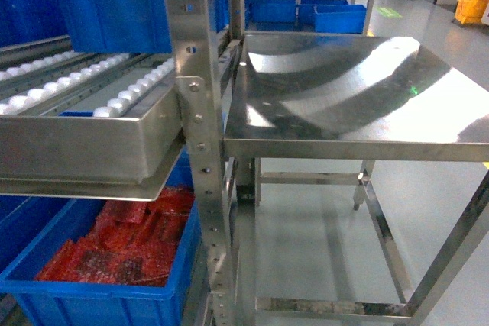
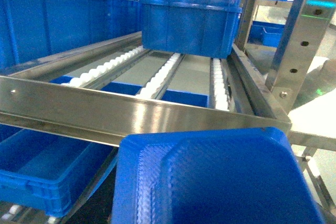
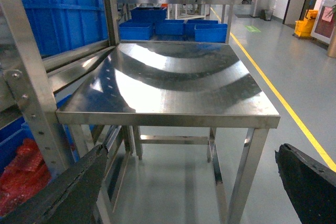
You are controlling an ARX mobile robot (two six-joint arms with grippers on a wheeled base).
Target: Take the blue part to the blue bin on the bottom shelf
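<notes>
Left jaws grip the blue part [image 2: 220,179], carried just before the rack's rail, poised for the blue bin [image 2: 47,169] below-left. Right gripper [image 3: 194,192] spread wide, idle before the tabletop [image 3: 178,85].

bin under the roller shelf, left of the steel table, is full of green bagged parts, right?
Not quite. The blue bin does sit under the roller shelf, left of the steel table, but the bagged parts in it are red, not green. The head view shows this best; the right wrist view catches the same red bags at its lower left edge.
</notes>
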